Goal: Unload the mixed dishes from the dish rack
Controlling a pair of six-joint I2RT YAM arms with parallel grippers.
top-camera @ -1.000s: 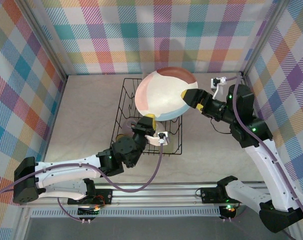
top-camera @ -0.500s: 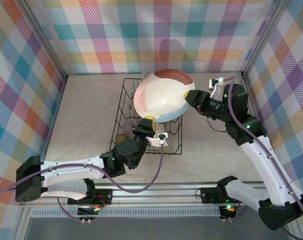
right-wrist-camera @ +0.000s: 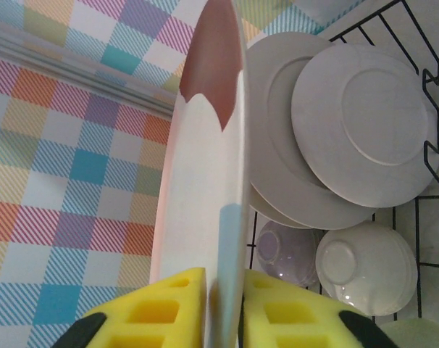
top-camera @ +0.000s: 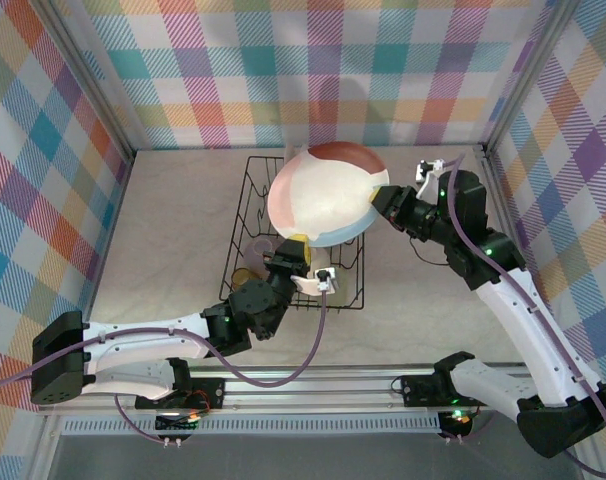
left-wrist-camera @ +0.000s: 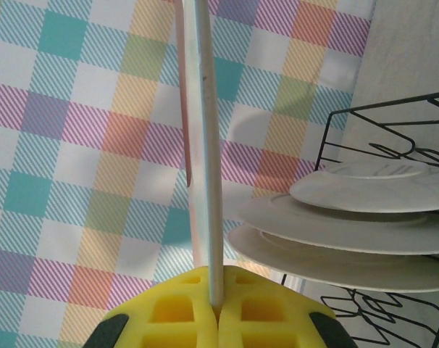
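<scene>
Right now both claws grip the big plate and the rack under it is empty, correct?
Not empty. The left claw and right claw do both grip the big plate, but the rack under it holds dishes: the right wrist view shows white plates, a bowl and a cup in it.

Pastel checked cloth walls (top-camera: 323, 70) on three sides — pale beige tabletop (top-camera: 173, 240), metal rail (top-camera: 323, 378) along its near edge
</scene>
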